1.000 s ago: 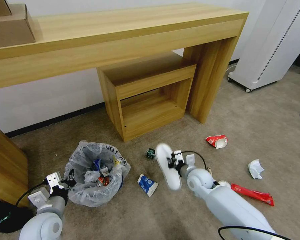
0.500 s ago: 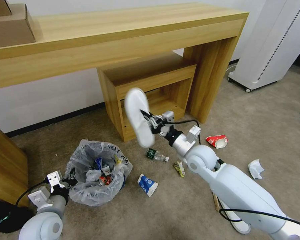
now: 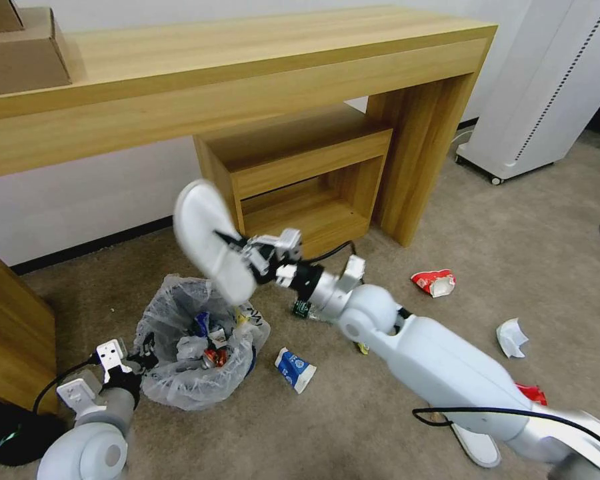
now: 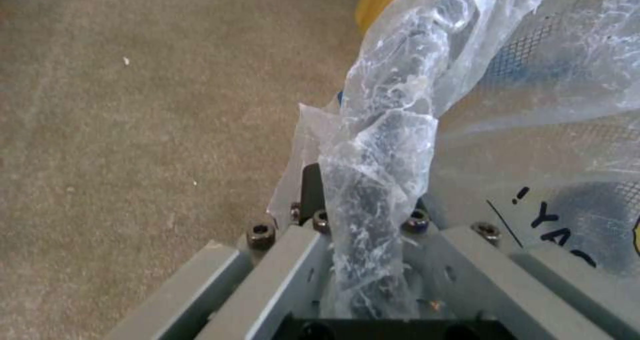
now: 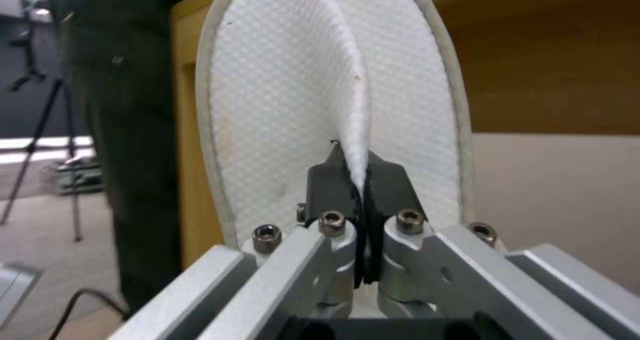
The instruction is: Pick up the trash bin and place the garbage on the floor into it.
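Both grippers clamped: right gripper (image 3: 237,248) holds slipper (image 3: 210,240) above trash bin (image 3: 197,357); left gripper (image 3: 142,352) pinches rim.

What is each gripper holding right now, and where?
Right gripper: white slipper, pinched by its strap. Left gripper: trash bin, by its bagged rim.

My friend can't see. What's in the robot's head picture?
The right tool holds a white slipper in the air above the trash bin. The left tool grips the bin's plastic bag, and litter lies on the carpet.
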{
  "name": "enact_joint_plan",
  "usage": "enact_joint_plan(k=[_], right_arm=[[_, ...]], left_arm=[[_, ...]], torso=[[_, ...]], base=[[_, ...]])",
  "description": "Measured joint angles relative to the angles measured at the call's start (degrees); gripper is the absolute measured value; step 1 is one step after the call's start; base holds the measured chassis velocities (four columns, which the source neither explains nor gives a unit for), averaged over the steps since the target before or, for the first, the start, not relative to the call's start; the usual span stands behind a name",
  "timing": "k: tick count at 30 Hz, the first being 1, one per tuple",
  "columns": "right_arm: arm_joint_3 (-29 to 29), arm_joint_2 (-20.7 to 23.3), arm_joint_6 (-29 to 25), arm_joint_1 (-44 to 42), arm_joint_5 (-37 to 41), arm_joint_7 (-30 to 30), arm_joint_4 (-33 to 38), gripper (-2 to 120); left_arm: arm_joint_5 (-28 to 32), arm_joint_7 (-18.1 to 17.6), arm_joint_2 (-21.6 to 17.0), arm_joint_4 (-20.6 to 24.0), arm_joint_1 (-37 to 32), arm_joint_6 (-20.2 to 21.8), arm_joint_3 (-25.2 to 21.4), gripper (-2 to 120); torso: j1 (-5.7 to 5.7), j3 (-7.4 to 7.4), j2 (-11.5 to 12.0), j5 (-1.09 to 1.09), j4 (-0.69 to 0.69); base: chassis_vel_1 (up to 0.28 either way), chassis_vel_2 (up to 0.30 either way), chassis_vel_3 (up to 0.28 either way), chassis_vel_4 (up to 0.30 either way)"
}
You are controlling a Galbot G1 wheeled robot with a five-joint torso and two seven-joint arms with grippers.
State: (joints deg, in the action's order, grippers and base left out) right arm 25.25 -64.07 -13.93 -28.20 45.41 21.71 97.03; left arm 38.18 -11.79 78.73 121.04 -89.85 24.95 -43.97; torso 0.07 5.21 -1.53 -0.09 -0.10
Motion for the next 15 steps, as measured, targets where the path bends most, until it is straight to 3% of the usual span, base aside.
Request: enact_joint_plan(k=[15], right_arm=[[8.14, -3.95, -2.2, 2.89, -5.25, 2.11, -7.99, 0]], left_arm=[[3.56, -1.09, -1.14, 3.19, -2.21, 4.29, 0.42, 0]], torso=[[0.0, 0.0, 0.0, 0.0, 0.0]], base=[[0.0, 0.0, 0.0, 0.0]])
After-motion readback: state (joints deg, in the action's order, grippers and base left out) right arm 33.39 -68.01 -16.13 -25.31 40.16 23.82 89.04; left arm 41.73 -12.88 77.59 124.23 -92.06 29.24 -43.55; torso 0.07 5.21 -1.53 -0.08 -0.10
